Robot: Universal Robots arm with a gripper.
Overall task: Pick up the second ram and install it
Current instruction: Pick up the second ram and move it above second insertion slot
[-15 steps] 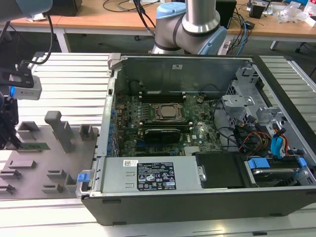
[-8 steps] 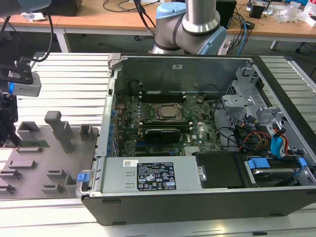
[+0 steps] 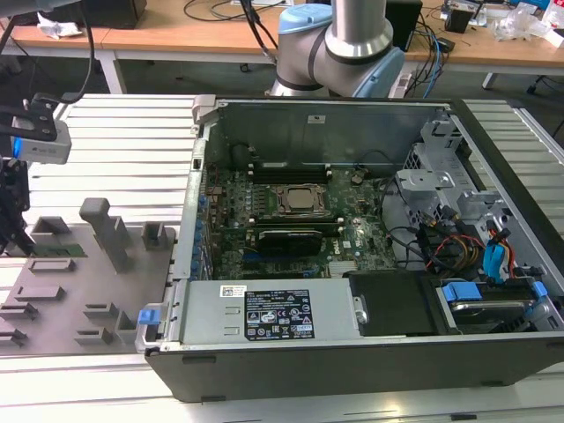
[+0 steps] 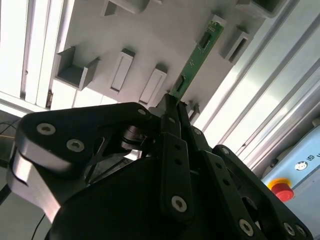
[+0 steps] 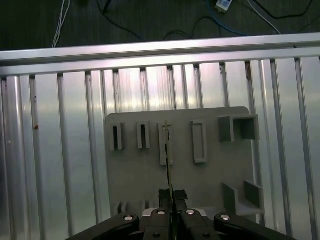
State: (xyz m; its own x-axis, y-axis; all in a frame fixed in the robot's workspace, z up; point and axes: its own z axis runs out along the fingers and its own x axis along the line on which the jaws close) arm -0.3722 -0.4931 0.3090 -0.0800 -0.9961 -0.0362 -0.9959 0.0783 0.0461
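You are watching the gripper (image 4: 175, 102) pinching the second ram (image 4: 196, 52). In the second wrist view its black fingers (image 4: 171, 125) are pressing together on the near end of the thin green stick. The rest of the board is reaching out past the fingertips, above the grey fixture (image 4: 150, 40) with its narrow pockets. In the first wrist view you are seeing the second ram (image 5: 168, 165) edge-on, as a thin dark line. It is running from the fingertips across the fixture (image 5: 140, 175), in line with the third of the four narrow slots in a row. You cannot tell from these views whether the stick's lower edge is touching the fixture or hanging clear of it. The fixture is lying on the ribbed aluminium table (image 5: 60, 150). In the exterior view the gripper (image 3: 12, 233) is standing at the exterior view's left edge, over the far part of the fixture (image 3: 115, 291) with its upright blocks. It is well apart from the open computer case (image 3: 352, 366), which is lying on its side to the exterior view's right of the fixture. Inside the case the motherboard (image 3: 229, 220) is facing up, with the square processor socket (image 3: 300, 199) near its middle. The arm's base (image 3: 352, 44) is rising just behind the case.
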